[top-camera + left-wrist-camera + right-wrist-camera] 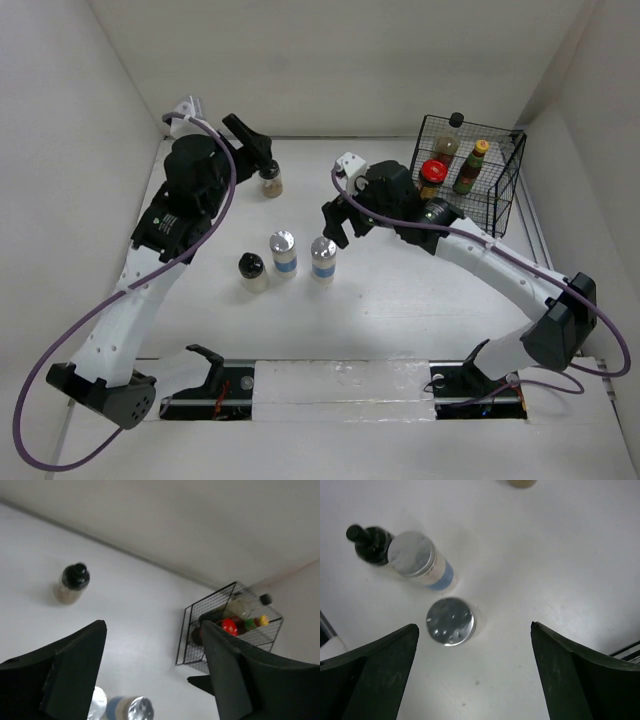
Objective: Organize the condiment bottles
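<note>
The white table [400,300] fills the scene. The left arm [150,270] is stretched to the far left, and the right arm [500,265] is bent in toward the middle.

At the far right, the black wire basket [510,185] is seen with three bottles inside. The brown sauce bottle [450,135] is at the far side, the yellow-capped bottle [470,165] is to its right, and the red-lidded jar [433,172] is at the near left.

The left gripper [250,140] is held open with nothing between its fingers [75,665]. The far black-capped jar [270,178] is seen just beside it, on the table and untouched. In the left wrist view that jar [72,582] stands apart, ahead of the fingertips.

The right gripper [335,225] is spread wide and empty above the middle of the table. Below it, in the right wrist view, the right shaker [451,621] is framed between the fingers [380,665], upright with its silver cap facing up.

A row of three is laid out in the middle. The right shaker [323,258] is followed to its left by the left shaker [284,252], and the near black-capped jar [252,270] is leftmost. All three are set close together and upright.
</note>
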### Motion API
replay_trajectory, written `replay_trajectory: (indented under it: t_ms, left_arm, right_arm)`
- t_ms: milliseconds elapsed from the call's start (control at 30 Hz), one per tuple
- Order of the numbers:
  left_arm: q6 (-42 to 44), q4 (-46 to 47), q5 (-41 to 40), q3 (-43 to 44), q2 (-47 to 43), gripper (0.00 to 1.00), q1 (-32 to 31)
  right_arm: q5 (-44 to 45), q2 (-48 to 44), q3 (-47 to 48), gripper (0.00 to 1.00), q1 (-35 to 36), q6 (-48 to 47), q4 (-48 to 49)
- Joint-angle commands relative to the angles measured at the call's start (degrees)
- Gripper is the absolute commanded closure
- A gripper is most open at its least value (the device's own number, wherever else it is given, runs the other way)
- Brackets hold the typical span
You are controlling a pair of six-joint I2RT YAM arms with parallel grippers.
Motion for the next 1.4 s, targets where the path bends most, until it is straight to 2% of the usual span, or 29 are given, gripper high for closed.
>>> replay_trajectory:
  t_ms: [0, 100, 300, 433, 533, 667, 733, 800, 867, 967, 1033, 1167, 1333, 1367]
  left_arm:
    - [-1.0, -2.5, 1.9, -5.2, 1.5, 0.26, 0.1]
    - [-1.6, -2.5, 3.1, -6.5, 1.5, 0.18, 0.1]
    - [-1.6, -2.5, 5.1, -6.5, 2.6, 0.12, 0.1]
    - [-1.0, -1.9, 5.1, -6.5, 2.6, 0.08, 0.1]
    - [-1.0, -1.4, 5.1, -6.5, 2.6, 0.08, 0.1]
    - [-1.0, -0.9, 5.7, -7.2, 2.6, 0.08, 0.1]
    - [-1.0, 1.0, 6.5, -8.6, 2.6, 0.08, 0.1]
    - [-1.6, 2.3, 7.9, -9.4, 2.6, 0.08, 0.1]
    - [-1.6, 3.0, 9.3, -9.4, 3.9, 0.08, 0.1]
    - [-0.4, 4.6, 11.9, -8.2, 5.9, 0.08, 0.1]
    - [1.3, 4.6, 11.9, -6.7, 7.8, 0.06, -1.8]
    - [2.9, 1.5, 10.5, 0.3, 14.4, 0.05, -6.4]
    - [3.7, 1.5, 11.2, 0.9, 17.3, 0.05, -10.7]
    - [3.7, 1.5, 11.2, 0.9, 17.3, 0.05, -10.8]
  right_arm:
    - [-1.3, -1.8, -1.7, 0.01, 3.0, -0.9, -6.6]
    - [-1.3, 0.5, -3.1, 0.01, 5.2, -0.3, -6.6]
    - [-2.4, 6.6, -1.7, 0.01, 6.2, 0.7, -3.4]
    - [1.4, 11.9, 0.6, 0.01, 6.2, 0.7, -1.6]
    - [3.3, 12.4, 0.0, 0.16, 6.2, 2.0, 2.3]
    - [5.9, 12.4, 0.0, 0.50, 6.2, 4.6, 3.7]
    - [7.5, 11.2, 0.0, 0.53, 6.2, 5.7, 3.7]
    - [9.1, 8.4, 0.0, 0.62, 6.2, 5.7, 3.7]
    - [10.8, 5.9, 0.0, 0.63, 5.7, 5.7, 0.9]
    - [13.7, -1.0, 0.7, 0.63, 3.1, 5.7, -2.6]
    - [14.9, -7.0, 0.2, 0.61, -0.8, 5.1, -4.5]
    - [13.2, -13.1, 1.8, 0.61, -11.8, 5.1, -7.9]
    - [13.7, -14.4, 5.2, 0.61, -22.9, 2.7, -10.7]
    - [13.7, -13.8, 6.2, 0.61, -27.2, 2.7, -11.9]
